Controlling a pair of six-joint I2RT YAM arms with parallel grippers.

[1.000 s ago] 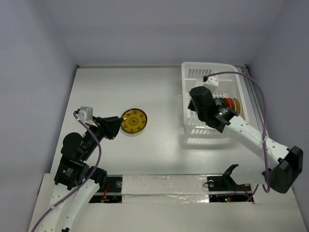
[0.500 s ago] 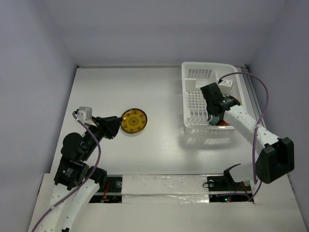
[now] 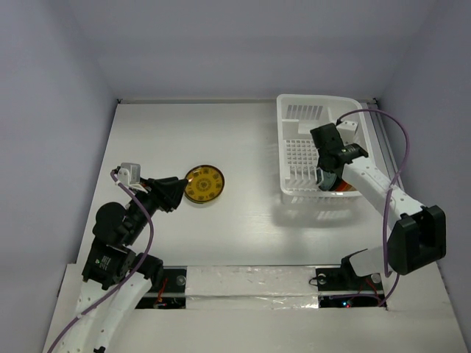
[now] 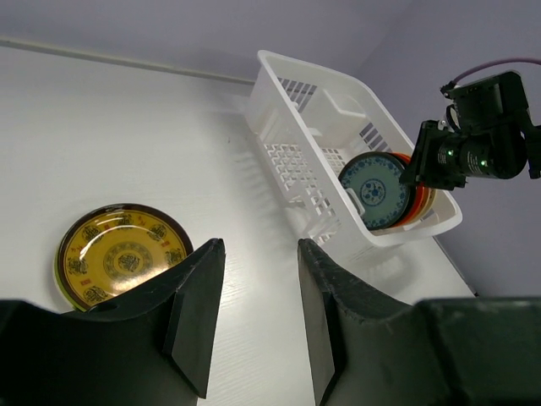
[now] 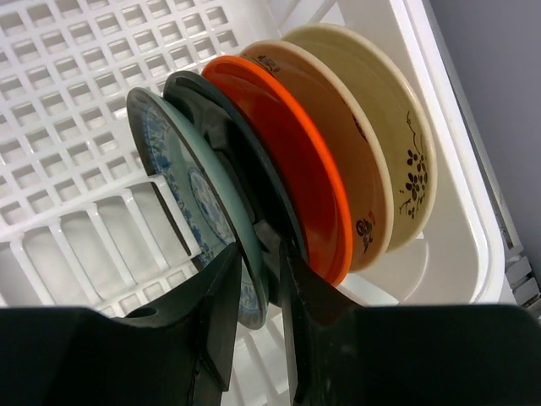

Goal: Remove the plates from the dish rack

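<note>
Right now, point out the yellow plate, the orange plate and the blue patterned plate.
yellow plate (image 3: 204,184): top external view, centre of its face.
orange plate (image 5: 304,169): right wrist view, middle of its visible face.
blue patterned plate (image 4: 376,190): left wrist view, centre of its face.

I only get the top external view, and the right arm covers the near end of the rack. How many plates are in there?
Observer: Five plates, on edge in a row in the dish rack, by the right wrist view.
Operator: Where are the right fingers?
Observer: The right gripper's fingers straddle the rim of the teal-blue plate at the front of the row. Whether they pinch, I cannot tell.
Operator: And the left gripper?
Observer: The left gripper is open and holds nothing, next to the yellow plate on the table.
</note>
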